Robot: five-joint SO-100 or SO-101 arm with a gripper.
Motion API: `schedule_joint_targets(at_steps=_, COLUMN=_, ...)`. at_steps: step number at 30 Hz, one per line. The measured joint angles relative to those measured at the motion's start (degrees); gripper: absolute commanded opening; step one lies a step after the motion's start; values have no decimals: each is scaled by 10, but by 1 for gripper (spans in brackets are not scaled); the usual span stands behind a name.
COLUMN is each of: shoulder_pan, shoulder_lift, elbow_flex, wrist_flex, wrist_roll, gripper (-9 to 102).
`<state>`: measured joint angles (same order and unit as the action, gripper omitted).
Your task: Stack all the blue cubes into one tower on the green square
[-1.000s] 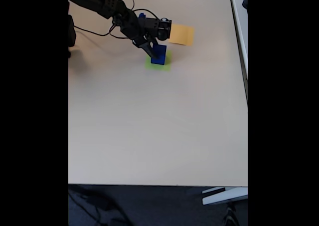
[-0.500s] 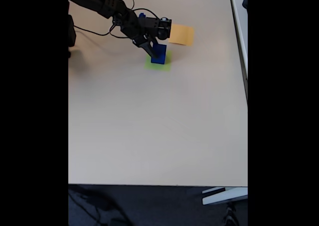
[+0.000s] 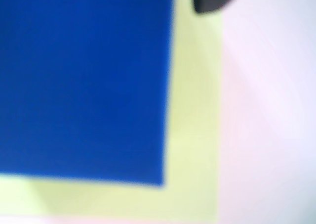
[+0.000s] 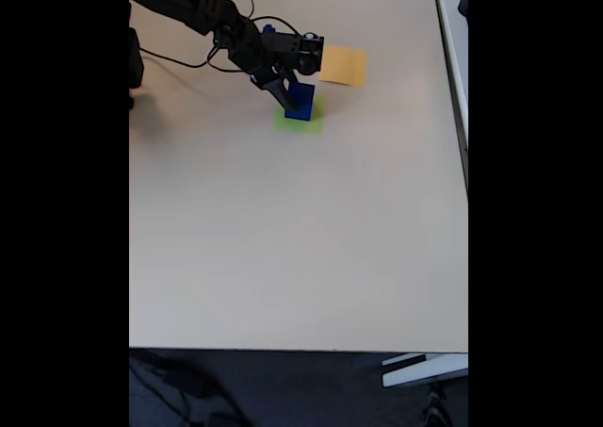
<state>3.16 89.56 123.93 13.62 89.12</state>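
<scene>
One blue cube on green square (image 4: 300,123).

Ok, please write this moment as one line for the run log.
stage: placing cube | blue cubes: one on green square | gripper: at the cube, jaw state unclear | orange square: bare

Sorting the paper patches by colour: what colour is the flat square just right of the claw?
Orange-yellow; the flat square shows best in the fixed view.
</scene>
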Motion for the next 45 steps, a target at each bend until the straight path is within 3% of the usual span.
schedule_joint_targets(at_steps=13, shoulder_pan=-3, shoulder_lift=0, elbow_flex=0, wrist_flex=-18, wrist_roll=-10, gripper=44)
schedule_joint_targets(at_steps=22, shoulder_pan=-3, shoulder_lift=1, elbow_flex=-45, wrist_flex=-17, wrist_roll=-69, gripper=43)
schedule_joint_targets(at_steps=28, shoulder_pan=-11, shoulder_lift=31, elbow_flex=-187, wrist_flex=153, wrist_roll=-78, gripper=30)
schedule_joint_targets(at_steps=35, shoulder_pan=-64, shoulder_lift=59, elbow_flex=-338, wrist_flex=359, wrist_roll=-33, gripper=27)
schedule_joint_targets(at_steps=45, shoulder_pan=-139, shoulder_lift=69, elbow_flex=-334, wrist_flex=398, wrist_roll=87, gripper=27)
